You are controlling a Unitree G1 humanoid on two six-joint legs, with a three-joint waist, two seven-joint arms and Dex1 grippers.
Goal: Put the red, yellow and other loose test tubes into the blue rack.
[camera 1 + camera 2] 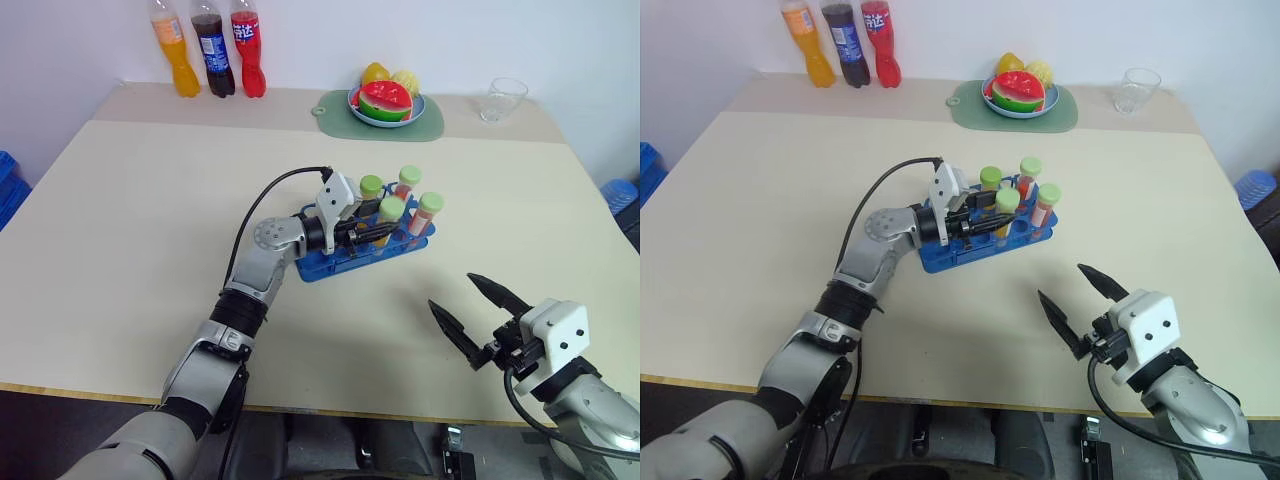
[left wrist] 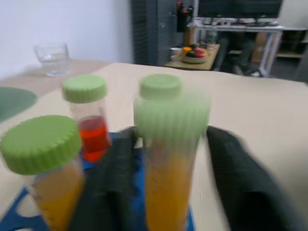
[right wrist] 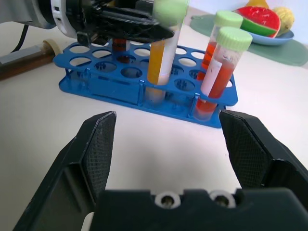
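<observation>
L gripper over the blue rack, fingers apart w/ a yellow tube standing in the rack btwn them. R gripper part open, near rack, holding nothing.

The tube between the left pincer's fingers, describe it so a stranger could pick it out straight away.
Look near the middle of the table for the blue rack, a grid of round holes. Four green-capped tubes stand in it. The one meant is the yellow-orange tube in the front row, with the left pincer open around it; the front-row tube beside it holds red liquid.
</observation>
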